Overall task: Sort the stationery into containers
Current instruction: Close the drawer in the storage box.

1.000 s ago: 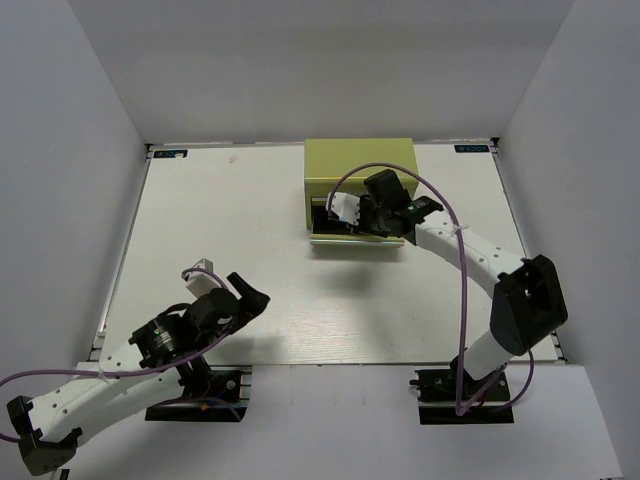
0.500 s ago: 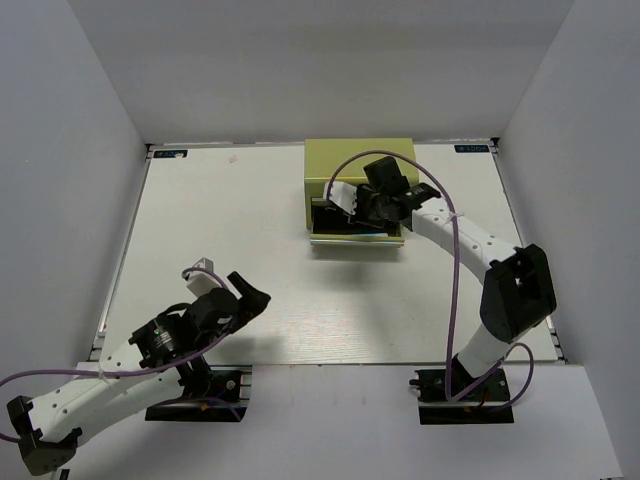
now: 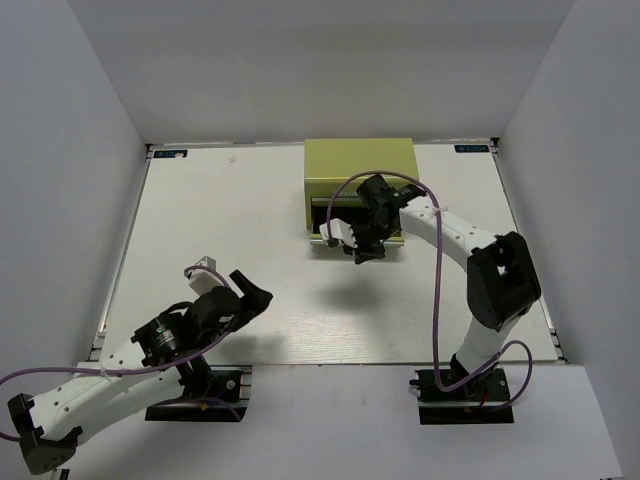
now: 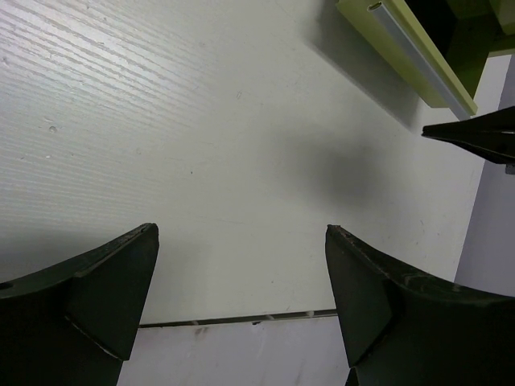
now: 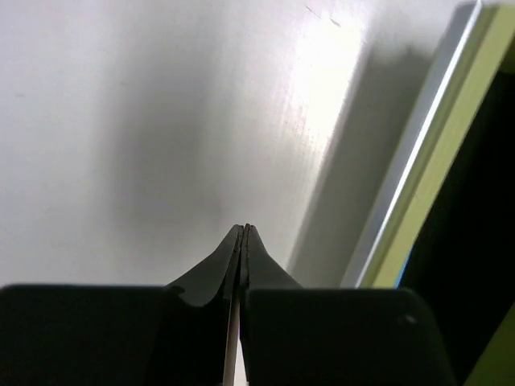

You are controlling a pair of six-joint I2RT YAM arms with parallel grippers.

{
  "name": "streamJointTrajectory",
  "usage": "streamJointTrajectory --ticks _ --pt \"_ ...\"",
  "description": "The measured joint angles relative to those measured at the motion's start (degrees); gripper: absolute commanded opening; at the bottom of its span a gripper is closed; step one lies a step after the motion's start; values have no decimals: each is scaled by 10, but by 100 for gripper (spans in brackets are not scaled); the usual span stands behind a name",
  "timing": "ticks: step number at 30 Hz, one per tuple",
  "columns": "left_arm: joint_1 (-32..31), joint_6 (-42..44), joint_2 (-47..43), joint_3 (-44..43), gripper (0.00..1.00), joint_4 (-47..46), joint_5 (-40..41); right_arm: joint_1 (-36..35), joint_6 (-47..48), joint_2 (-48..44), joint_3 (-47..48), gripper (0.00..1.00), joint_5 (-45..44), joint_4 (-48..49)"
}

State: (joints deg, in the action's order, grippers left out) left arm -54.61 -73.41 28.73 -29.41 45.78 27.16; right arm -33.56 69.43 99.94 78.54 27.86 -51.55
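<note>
The olive-green container [image 3: 360, 160] stands at the table's far middle with a front drawer [image 3: 316, 225] pulled out. My right gripper [image 3: 358, 254] hangs just in front of that drawer, shut with nothing in it [image 5: 244, 230]. The drawer's pale rim [image 5: 418, 169] runs along its front side. A thin sliver of blue [image 5: 405, 271] shows inside the drawer; the rest of the stationery is hidden. My left gripper [image 3: 254, 290] hovers low near the front left, open and empty [image 4: 241, 241], well away from the box.
White walls close in the table on three sides. The left wrist view catches the drawer's corner [image 4: 402, 40] and the right gripper's dark tip [image 4: 475, 135]. The table's near edge [image 4: 241, 320] lies just below the left fingers.
The right gripper has closed and drawn back from over the open drawer towards the near left, stopping in front of it. The left arm has hardly moved.
</note>
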Motion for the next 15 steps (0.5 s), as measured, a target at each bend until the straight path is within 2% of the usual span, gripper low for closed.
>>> streamJointTrajectory --ticks 4,9,15 --pt "0 2 2 0 95 -2 0 -6 -51 4 -27 0 -43 70" --pt "0 5 10 0 95 -8 0 -18 -129 4 -92 0 -150 232" --pt "0 6 16 0 95 -9 0 -30 -161 4 -153 0 -255 363"
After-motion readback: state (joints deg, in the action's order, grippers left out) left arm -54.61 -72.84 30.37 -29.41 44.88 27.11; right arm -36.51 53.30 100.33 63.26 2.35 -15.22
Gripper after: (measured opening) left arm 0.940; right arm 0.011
